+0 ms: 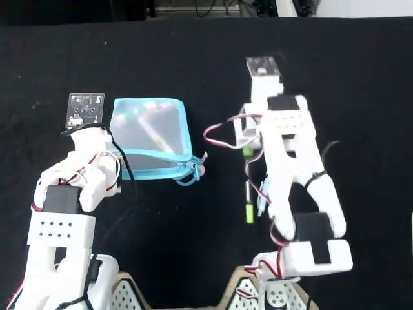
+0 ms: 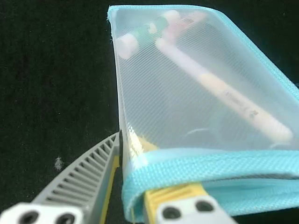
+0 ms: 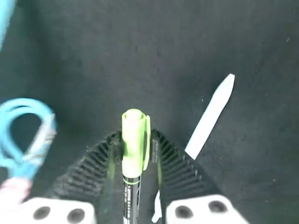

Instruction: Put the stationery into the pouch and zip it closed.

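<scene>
The translucent pouch (image 1: pixel 150 132) with blue trim lies left of centre, with a white pen (image 2: pixel 219 88) and a pink-and-green item (image 2: pixel 159 25) inside. My left gripper (image 1: pixel 115 158) (image 2: pixel 127 142) is shut on the pouch's (image 2: pixel 187 116) near left corner, at the blue zipper edge. The zipper's blue loop (image 1: pixel 190 169) (image 3: pixel 23 140) with a pink tag trails from the pouch's near right corner. To the right of the pouch, my right gripper (image 1: pixel 248 161) (image 3: pixel 135 137) is shut on a green-capped marker (image 1: pixel 248 203) (image 3: pixel 134 135) above the black cloth.
A slim white piece (image 3: pixel 210 116) (image 1: pixel 261 197) lies on the black cloth beside the marker. The two arm bases (image 1: pixel 258 290) stand at the table's near edge. Open black cloth stretches behind the pouch and to the far right.
</scene>
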